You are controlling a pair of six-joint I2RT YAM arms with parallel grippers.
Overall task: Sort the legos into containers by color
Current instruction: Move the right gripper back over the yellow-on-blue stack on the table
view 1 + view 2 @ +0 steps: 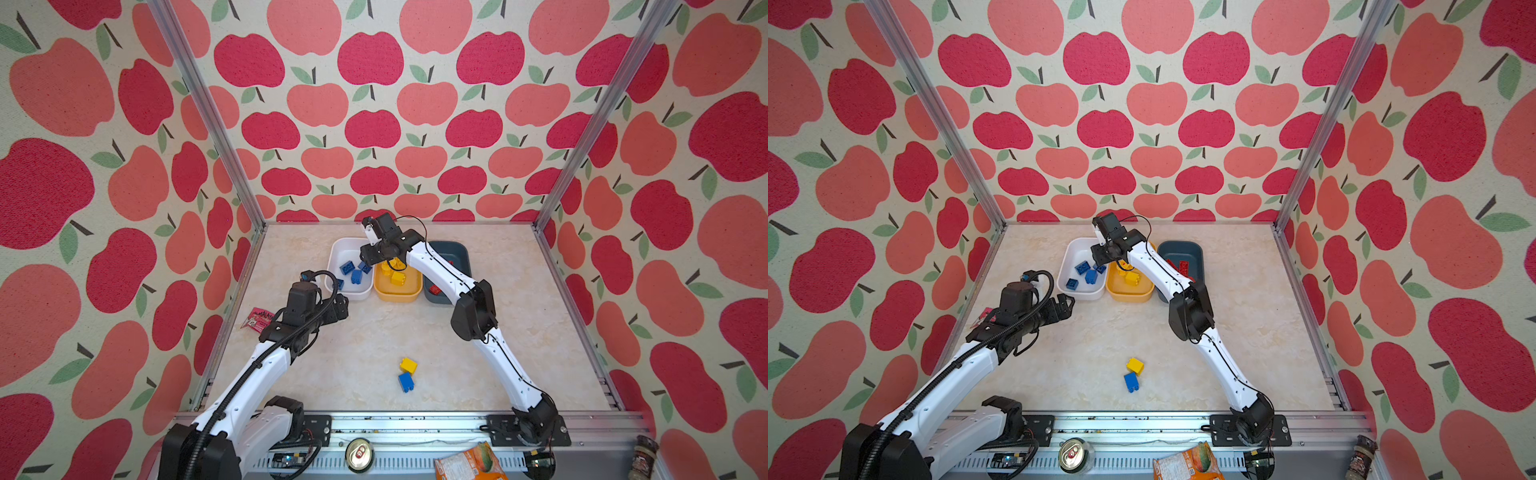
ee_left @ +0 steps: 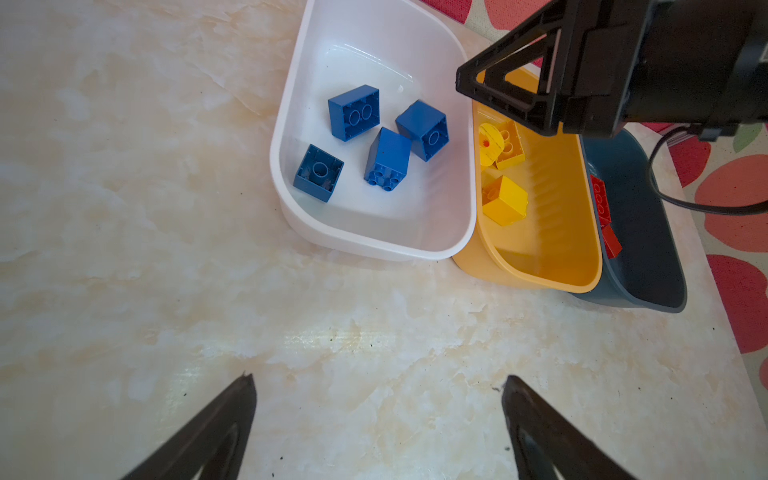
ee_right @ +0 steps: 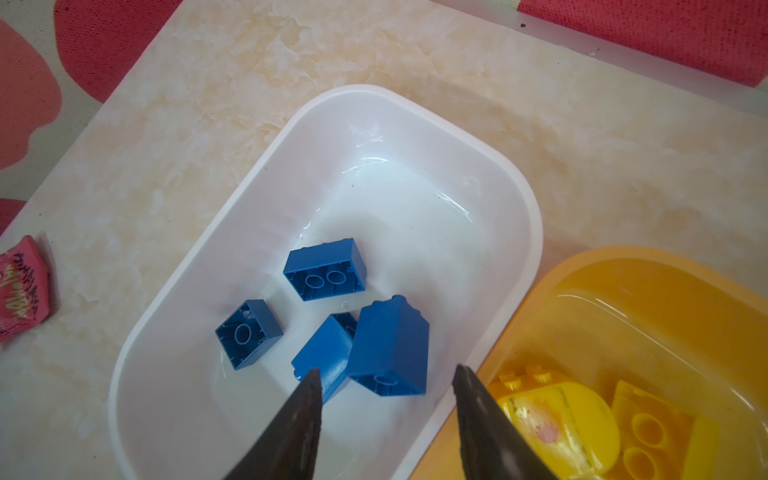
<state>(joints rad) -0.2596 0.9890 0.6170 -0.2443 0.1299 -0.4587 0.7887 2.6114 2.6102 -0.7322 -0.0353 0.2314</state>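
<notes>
Four blue legos (image 2: 388, 156) are lying loose in the white tub (image 2: 286, 124), most of them showing their hollow undersides. One of them is sitting just beyond the tips of the right gripper (image 3: 386, 374), which is hanging over the side of that tub next to the yellow tub (image 2: 540, 266). Its jaws are standing partly apart and gripping nothing.

The yellow tub is holding the yellow legos (image 2: 505, 199), among them a rounded piece with a red centre, and the dark blue tub (image 2: 648, 270) is holding the red legos (image 2: 600, 203). The three tubs are sitting side by side, rims touching, toward the far edge of the table (image 1: 498, 332).

A yellow brick (image 1: 408, 365) and a blue brick (image 1: 405, 381) are lying just beside each other near the middle of the near edge, well apart from the tubs.

The left gripper (image 2: 378, 380) is hovering over bare table on the near side of the white tub, with its jaws spread wide and empty. A red wrapper (image 1: 257, 319) is lying at the left edge.
</notes>
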